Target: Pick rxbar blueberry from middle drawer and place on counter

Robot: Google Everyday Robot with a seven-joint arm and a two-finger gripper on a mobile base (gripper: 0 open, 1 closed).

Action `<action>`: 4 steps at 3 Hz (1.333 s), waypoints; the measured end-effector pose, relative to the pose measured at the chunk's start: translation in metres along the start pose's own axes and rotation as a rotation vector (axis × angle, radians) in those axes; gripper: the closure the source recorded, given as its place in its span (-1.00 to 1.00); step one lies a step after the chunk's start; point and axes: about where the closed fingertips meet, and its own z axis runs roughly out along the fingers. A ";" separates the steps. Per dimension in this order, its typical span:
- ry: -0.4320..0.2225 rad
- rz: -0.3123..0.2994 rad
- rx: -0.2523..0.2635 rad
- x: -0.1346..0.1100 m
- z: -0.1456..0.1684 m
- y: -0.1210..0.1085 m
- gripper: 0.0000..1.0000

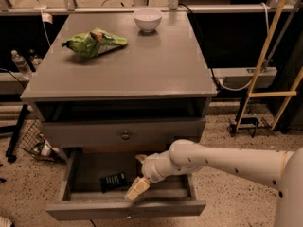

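The rxbar blueberry point(113, 181), a small dark wrapped bar, lies flat on the floor of the pulled-out middle drawer point(125, 210), left of centre. My gripper point(135, 178) is inside the drawer just right of the bar, on the end of the white arm that reaches in from the right. Its tan fingers point(134, 189) stand apart, open, and hold nothing. The lower finger points down to the left, a short gap from the bar. The counter point(142, 65) is the grey top of the cabinet above.
A green snack bag point(93, 41) and a white bowl point(147, 19) sit on the counter's far half. A shut drawer front with a round knob point(125, 135) lies above the open drawer. A wire basket point(33, 141) stands at left and a yellow ladder point(267, 56) at right.
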 end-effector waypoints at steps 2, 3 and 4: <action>-0.063 0.068 0.057 -0.001 0.031 -0.013 -1.00; -0.084 0.096 0.084 -0.005 0.044 -0.020 -1.00; -0.062 0.096 0.110 -0.010 0.067 -0.024 -1.00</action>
